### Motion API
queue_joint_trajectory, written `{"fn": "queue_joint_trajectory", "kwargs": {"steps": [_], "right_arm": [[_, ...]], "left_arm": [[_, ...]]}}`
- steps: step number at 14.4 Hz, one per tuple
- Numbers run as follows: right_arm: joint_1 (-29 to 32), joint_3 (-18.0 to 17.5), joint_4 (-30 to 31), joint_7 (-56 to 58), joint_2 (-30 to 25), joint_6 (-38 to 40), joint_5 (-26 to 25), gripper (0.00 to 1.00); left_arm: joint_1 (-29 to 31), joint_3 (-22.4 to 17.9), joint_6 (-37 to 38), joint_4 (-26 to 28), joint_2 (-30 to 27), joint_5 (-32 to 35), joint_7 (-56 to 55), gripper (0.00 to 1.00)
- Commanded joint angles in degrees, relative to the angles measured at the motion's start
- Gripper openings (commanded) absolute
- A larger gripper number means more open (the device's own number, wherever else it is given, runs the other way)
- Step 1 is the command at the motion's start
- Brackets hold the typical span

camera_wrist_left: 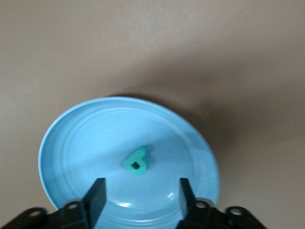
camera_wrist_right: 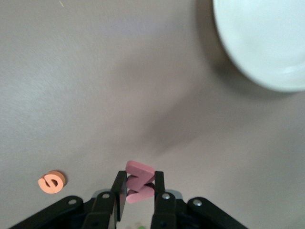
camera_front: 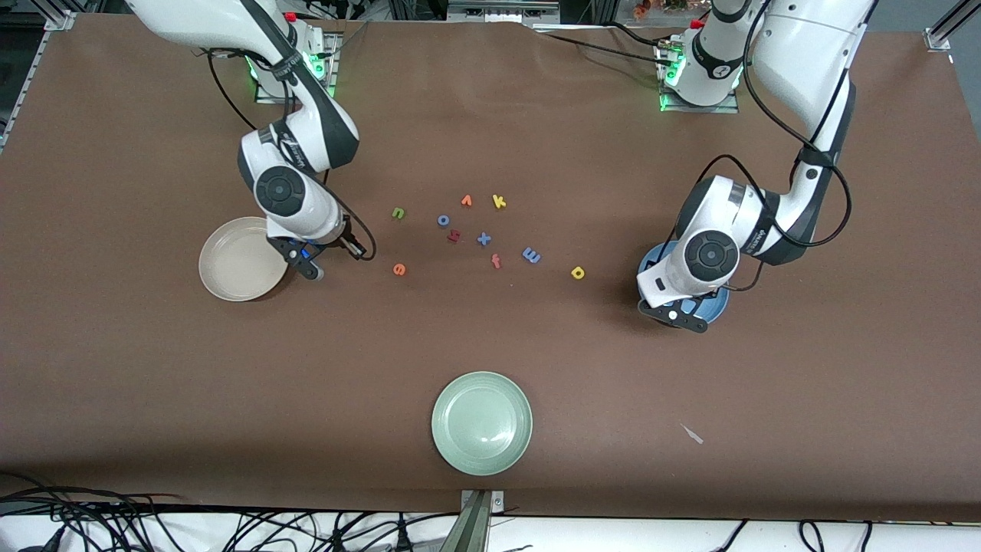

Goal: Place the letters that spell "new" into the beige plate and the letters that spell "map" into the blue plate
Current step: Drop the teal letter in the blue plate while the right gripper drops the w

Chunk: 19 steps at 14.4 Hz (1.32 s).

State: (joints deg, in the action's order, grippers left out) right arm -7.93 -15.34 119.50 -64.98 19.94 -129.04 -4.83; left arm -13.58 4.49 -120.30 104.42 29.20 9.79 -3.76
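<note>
left claw (camera_wrist_left: 139,193) spread over blue plate (camera_wrist_left: 71,143); right claw (camera_wrist_right: 139,187) pinching w (camera_wrist_right: 138,180)

Robot lab: bolted arms, cables (camera_front: 230,525)

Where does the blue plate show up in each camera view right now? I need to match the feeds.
Front view: the blue plate sits at the left arm's end of the table, mostly covered by the left tool above it.
Left wrist view: the plate fills the middle, the teal "p" lying in it.
Right wrist view: not in it; only the beige plate shows.
Shared landmark: the brown table.
</note>
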Motion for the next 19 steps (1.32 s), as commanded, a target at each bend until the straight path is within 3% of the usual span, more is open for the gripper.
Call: {"fn": "queue_joint_trajectory", "kwargs": {"steps": [1,4,7,13,15,16,17,19], "right_arm": [[0.37,3.2,0.2,11.41,-2.44,3.79,-0.44,0.0],[0.37,8.12,1.51,27.14,-4.64,4.85,-0.44,0.0],[0.37,12.87,3.27,39.02,-5.35,3.63,-0.53,0.0],[0.37,20.25,11.0,56.78,-5.18,-11.38,-0.62,0.0],[0.37,21.23,11.54,59.44,-4.91,-12.64,-0.53,0.03],[0.28,21.23,11.37,58.75,-5.09,-12.03,-0.35,0.73],[0.28,20.97,11.19,57.52,-5.35,-11.06,-0.35,1.0],[0.1,18.35,10.49,52.88,-6.75,-7.82,-0.44,1.0]], "left_arm": [[0.13,3.32,4.18,-2.37,-2.83,-2.22,-5.54,1.0],[-0.83,6.75,4.54,-3.96,-2.22,-5.29,-18.59,1.0],[-4.34,7.02,3.84,-4.13,0.32,-5.48,-35.48,1.0],[-6.37,7.28,-3.18,-5.1,5.25,-11.37,-51.68,1.0],[-6.46,7.2,-5.03,-4.23,6.56,-12.07,-57.21,1.0],[-6.02,7.2,-5.38,-4.05,7.27,-12.07,-57.67,1.0],[-5.58,7.2,-5.47,-3.87,7.36,-12.25,-57.77,1.0],[-5.58,7.28,-8.44,-3.26,8.06,-12.34,-57.85,0.91]]}}
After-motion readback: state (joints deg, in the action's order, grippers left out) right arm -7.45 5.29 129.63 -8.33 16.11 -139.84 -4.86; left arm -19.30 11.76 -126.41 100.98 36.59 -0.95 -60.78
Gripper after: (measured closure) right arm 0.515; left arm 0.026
